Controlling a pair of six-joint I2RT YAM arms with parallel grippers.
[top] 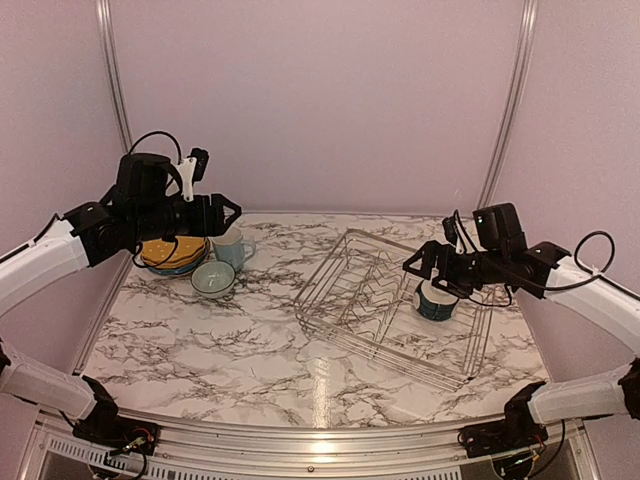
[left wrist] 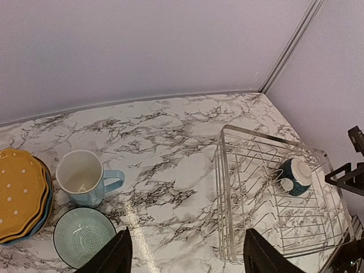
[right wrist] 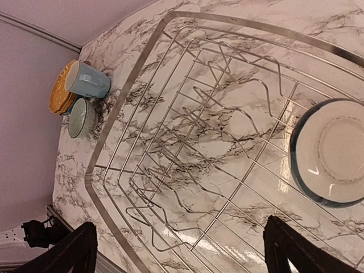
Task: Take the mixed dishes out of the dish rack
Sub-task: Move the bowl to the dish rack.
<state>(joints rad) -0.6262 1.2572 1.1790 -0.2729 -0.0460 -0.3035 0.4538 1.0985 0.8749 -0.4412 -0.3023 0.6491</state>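
Dish rack [top: 372, 292] sat right of centre in the top view on the marble table [top: 230, 350]. One dark-and-white bowl [right wrist: 333, 151] lay upside down in it, at the right edge of the right wrist view. Right gripper [right wrist: 179, 233] hovered over that bowl, fingers spread wide, holding nothing. Left gripper [left wrist: 186, 243] hung at upper left of the top view, fingers apart, empty. Lower left of the left wrist view: light blue mug [left wrist: 85, 177] upright, second bowl [left wrist: 84, 236] just below it, yellow dotted plates [left wrist: 20, 193] stacked on a blue plate [left wrist: 43, 218].
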